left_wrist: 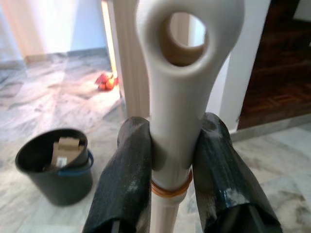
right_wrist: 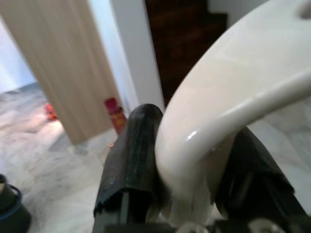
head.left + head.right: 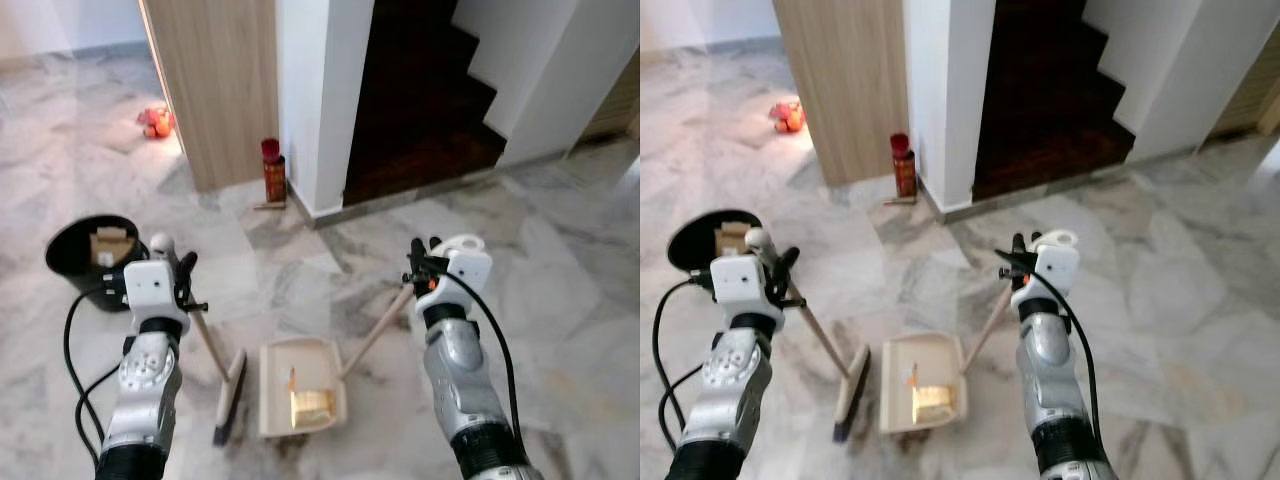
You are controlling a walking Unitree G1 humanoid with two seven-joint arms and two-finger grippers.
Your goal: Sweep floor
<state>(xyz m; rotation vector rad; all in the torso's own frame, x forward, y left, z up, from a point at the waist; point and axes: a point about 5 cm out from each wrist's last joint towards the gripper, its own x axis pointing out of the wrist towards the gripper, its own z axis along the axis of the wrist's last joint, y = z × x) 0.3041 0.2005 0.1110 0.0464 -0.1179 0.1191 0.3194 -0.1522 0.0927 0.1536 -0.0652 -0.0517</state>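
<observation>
Collection looks done: left end effector (image 3: 178, 268) clamped on broom (image 3: 228, 392) handle, right end effector (image 3: 424, 262) clamped on dustpan (image 3: 300, 398) handle, yellow debris (image 3: 312, 405) in the pan on the floor; next likely carry pan to black bucket (image 3: 95, 260) at 10 o'clock and tip.

A home hallway, polished marble floor (image 3: 560, 250), dark wooden stairs (image 3: 420, 100) rising behind a white wall (image 3: 320, 90), wood-panelled door (image 3: 215, 80), black bin (image 3: 85, 262) with rubbish, red spray can (image 3: 272, 170) by the wall, broom (image 3: 225, 385) and dustpan (image 3: 300, 390) on the floor
</observation>
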